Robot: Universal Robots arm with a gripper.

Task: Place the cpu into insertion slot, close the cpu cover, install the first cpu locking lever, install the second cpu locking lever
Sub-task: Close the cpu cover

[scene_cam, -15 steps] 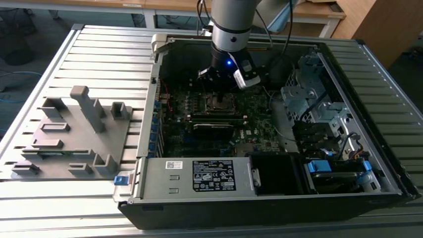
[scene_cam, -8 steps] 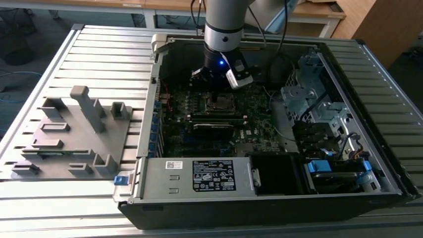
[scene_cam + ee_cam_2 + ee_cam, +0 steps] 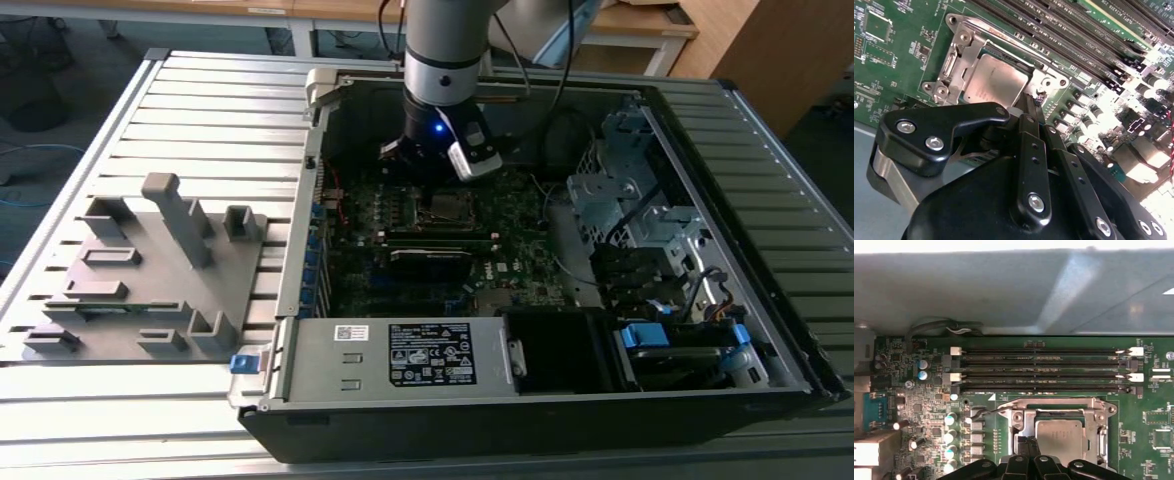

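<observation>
One cpu (image 3: 999,82), silvery-grey, square, flat

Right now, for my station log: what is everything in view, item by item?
slatted metal table: one, pale grey, under everything.
open computer case: one, black, on the table.
printed motherboard: one, dark green, inside the case.
square metal-topped cpu: one, silvery-grey, seated on the motherboard.
thin metal cpu cover frame: one, silvery, flat around the cpu.
long narrow memory slots: four, black, beside the cpu.
boxy power supply: one, silver, at the case's near edge in the exterior view.
moulded fixture tray: one, grey, on the table at the exterior view's left.
robot arm: one, silver and black, reaching into the case.
gripper: one, black, shut, tips at the cover frame's edge.
</observation>
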